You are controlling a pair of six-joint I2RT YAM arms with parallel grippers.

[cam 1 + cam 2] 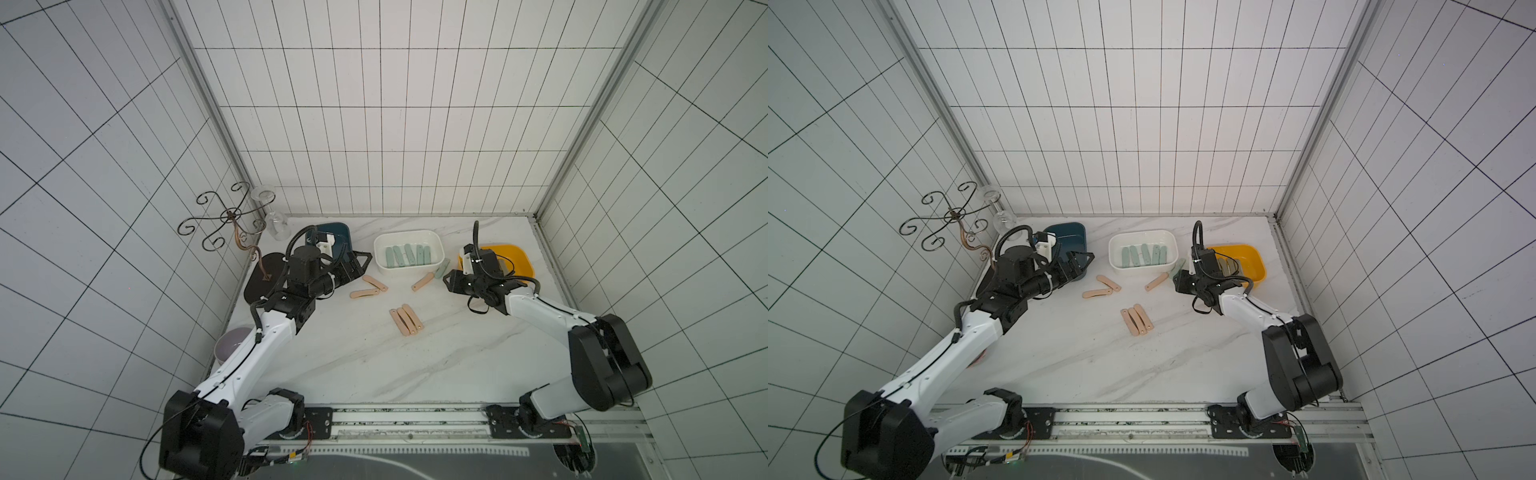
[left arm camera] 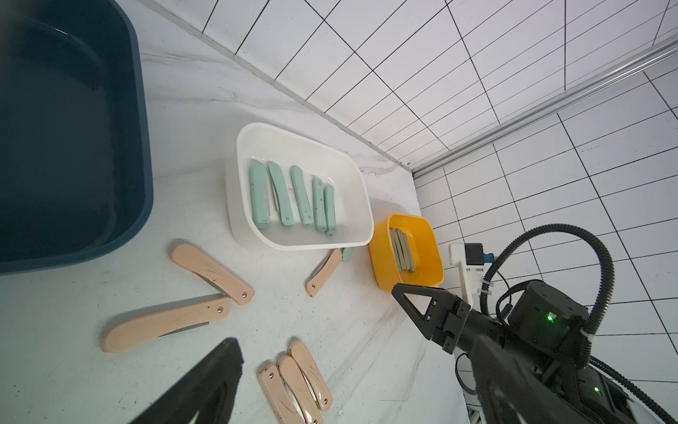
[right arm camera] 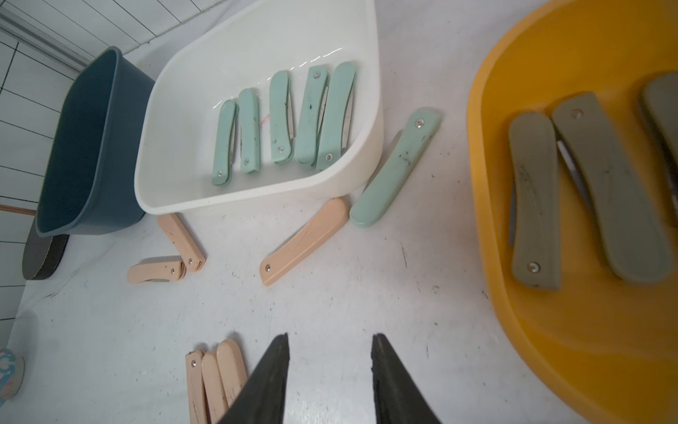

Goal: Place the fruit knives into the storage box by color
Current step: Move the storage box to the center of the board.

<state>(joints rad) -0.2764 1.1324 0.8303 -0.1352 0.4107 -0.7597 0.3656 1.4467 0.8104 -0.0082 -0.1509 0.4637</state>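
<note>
The white marble-look bench (image 1: 374, 365) stands between tiled walls. Along its back edge sit three boxes:
- A dark blue plastic box (image 1: 338, 232), half hidden by the left arm.
- A white plastic box (image 1: 405, 234) holding five mint-green folded knives (image 1: 409, 255) side by side, pointing front to back.
- A yellow plastic box (image 1: 521, 254) with olive-grey knives (image 3: 535, 198); their count is unclear.

A loose mint-green knife (image 3: 396, 169) and six peach-pink knives (image 1: 406, 319) lie mid-bench, three of the peach ones parallel. The right gripper (image 3: 328, 336) and the left gripper (image 1: 360, 267) both gape, holding nothing.
</note>
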